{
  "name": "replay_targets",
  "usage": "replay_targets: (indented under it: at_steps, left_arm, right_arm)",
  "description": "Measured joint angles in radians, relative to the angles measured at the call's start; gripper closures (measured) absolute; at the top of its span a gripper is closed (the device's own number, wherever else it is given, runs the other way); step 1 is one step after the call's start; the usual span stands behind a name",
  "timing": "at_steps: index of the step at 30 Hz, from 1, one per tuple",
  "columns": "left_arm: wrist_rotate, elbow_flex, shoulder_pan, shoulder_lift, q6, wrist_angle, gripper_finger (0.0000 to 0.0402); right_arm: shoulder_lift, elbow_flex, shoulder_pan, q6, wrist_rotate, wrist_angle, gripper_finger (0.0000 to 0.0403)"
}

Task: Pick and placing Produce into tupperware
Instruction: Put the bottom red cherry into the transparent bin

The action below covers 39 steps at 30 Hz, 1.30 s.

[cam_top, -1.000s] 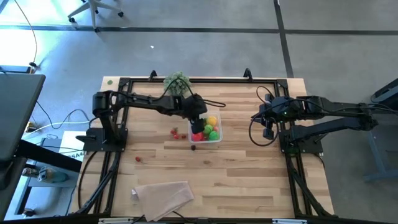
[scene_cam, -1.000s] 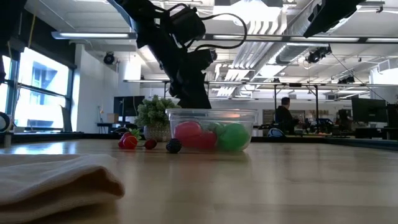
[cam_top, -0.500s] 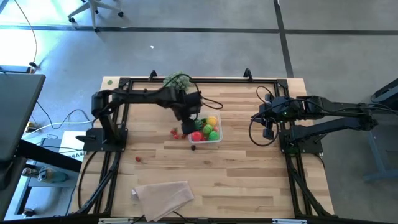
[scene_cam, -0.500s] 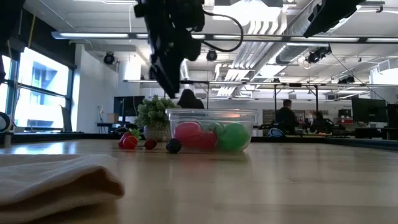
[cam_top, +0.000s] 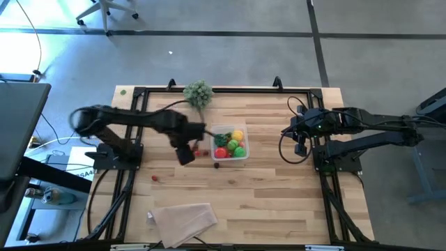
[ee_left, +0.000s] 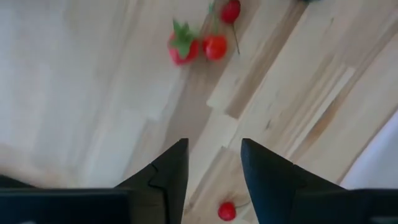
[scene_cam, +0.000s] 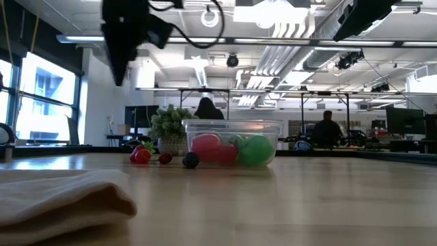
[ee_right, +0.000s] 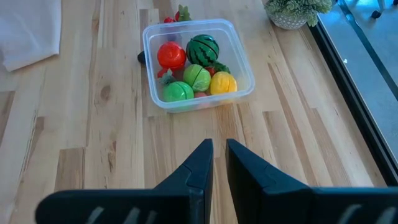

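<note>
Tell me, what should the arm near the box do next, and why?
Probably move the left pincer on toward the lone small red piece lying on the table nearer the left arm's base. It hangs empty above the wood, its fingers apart, and that loose piece is not yet in the container with the other produce.

The floor (cam_top: 223,59) around the table is grey concrete with dark seam lines. A chair base (cam_top: 104,12) with wheels stands at the far side, and a dark desk (cam_top: 17,125) is at the left. In the low view the room is a big open workshop: a white ceiling (scene_cam: 287,41) with pipes and long lamps (scene_cam: 102,39), a bright window (scene_cam: 44,102) at the left, and two people (scene_cam: 328,130) far behind.
</note>
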Motion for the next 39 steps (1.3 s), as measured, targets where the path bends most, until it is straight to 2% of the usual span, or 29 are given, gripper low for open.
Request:
replay_targets:
  at_steps: [5, 11, 16, 22, 33, 39]
  left_arm:
    - [0.001, -0.229, -0.054, -0.240, -0.156, 0.088, 0.0275]
    - [0.002, -0.525, -0.138, -0.564, -0.422, 0.281, 0.0273]
    - [0.063, -0.680, -0.205, -0.722, -0.580, 0.345, 0.0273]
    - [0.146, -0.722, -0.288, -0.726, -0.553, 0.340, 0.0273]
    - [0.138, -0.722, -0.513, -0.574, -0.245, 0.339, 0.0273]
    - [0.103, -0.722, -0.564, -0.470, -0.117, 0.337, 0.0273]
  right_arm:
    - [0.000, 0.000, 0.000, 0.000, 0.000, 0.000, 0.0368]
    - [0.000, 0.000, 0.000, 0.000, 0.000, 0.000, 0.0368]
    - [0.000, 0.000, 0.000, 0.000, 0.000, 0.000, 0.0368]
    - [0.000, 0.000, 0.000, 0.000, 0.000, 0.000, 0.0368]
    - [0.000, 0.000, 0.000, 0.000, 0.000, 0.000, 0.0368]
    - [0.000, 0.000, 0.000, 0.000, 0.000, 0.000, 0.0368]
